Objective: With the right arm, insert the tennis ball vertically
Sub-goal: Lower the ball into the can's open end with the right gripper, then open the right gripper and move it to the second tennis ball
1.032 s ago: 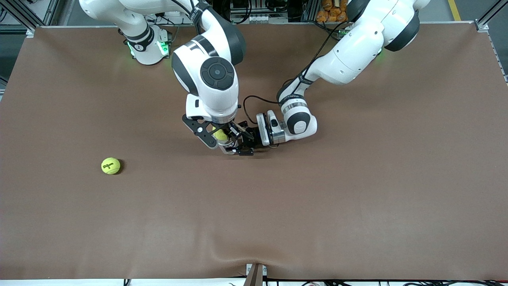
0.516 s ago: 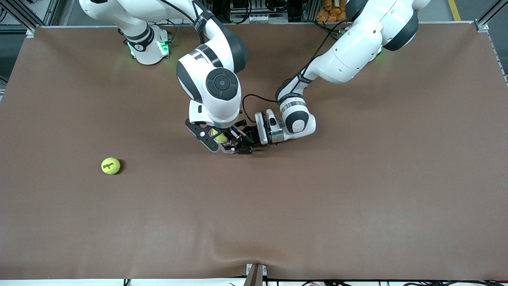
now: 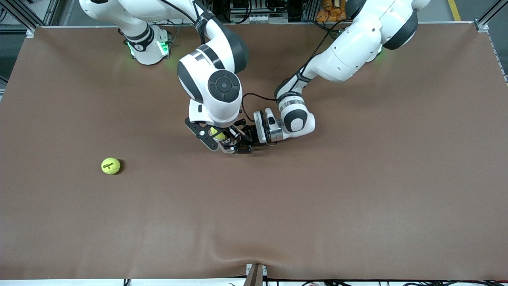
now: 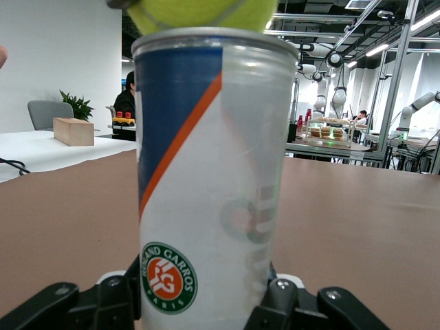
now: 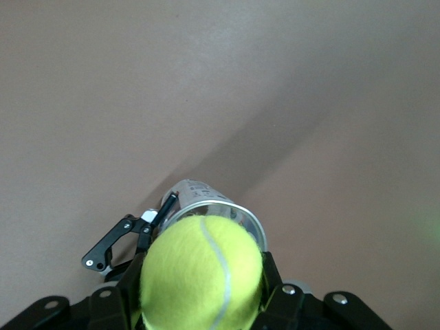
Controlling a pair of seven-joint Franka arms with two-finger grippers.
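One tennis ball [image 5: 201, 275] clamped in right tool [image 5: 204, 297], atop upright can [image 4: 210, 185].

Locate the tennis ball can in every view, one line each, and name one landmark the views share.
Front view: the tennis ball can stands mid-table, mostly hidden under the right gripper, with the left gripper on it.
Left wrist view: the can fills the centre, upright.
Right wrist view: only its rim shows past the held ball.
Shared landmark: the tennis ball at the can's mouth.
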